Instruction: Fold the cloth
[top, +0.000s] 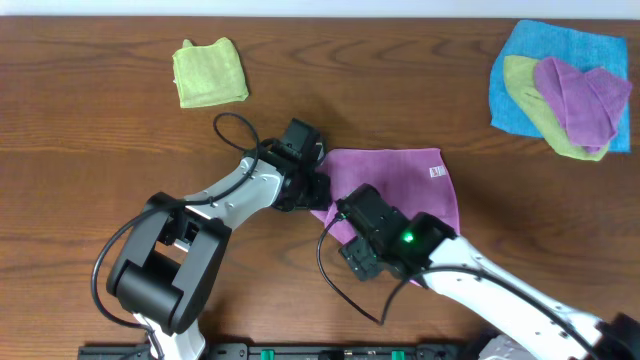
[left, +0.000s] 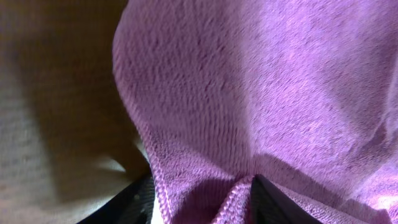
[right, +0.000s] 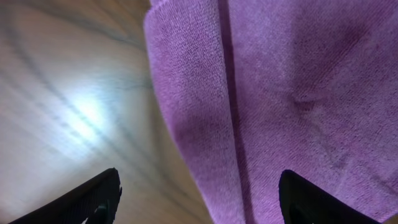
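Observation:
The lilac cloth (top: 400, 180) lies on the wooden table at the centre, with a small white tag (top: 436, 172) near its far right corner. My left gripper (top: 312, 190) is at its left edge. In the left wrist view the cloth (left: 261, 93) is bunched up in a ridge between the left gripper's fingers (left: 202, 202), which are partly open. My right gripper (top: 345, 222) is over the cloth's near left corner. In the right wrist view its fingers (right: 199, 199) are wide open above the cloth's edge (right: 273, 93), holding nothing.
A folded lime-green cloth (top: 210, 72) lies at the back left. At the back right a bright blue cloth (top: 560, 50) carries a green cloth (top: 530, 100) and another purple cloth (top: 580, 100). A black cable (top: 232, 125) loops by the left arm.

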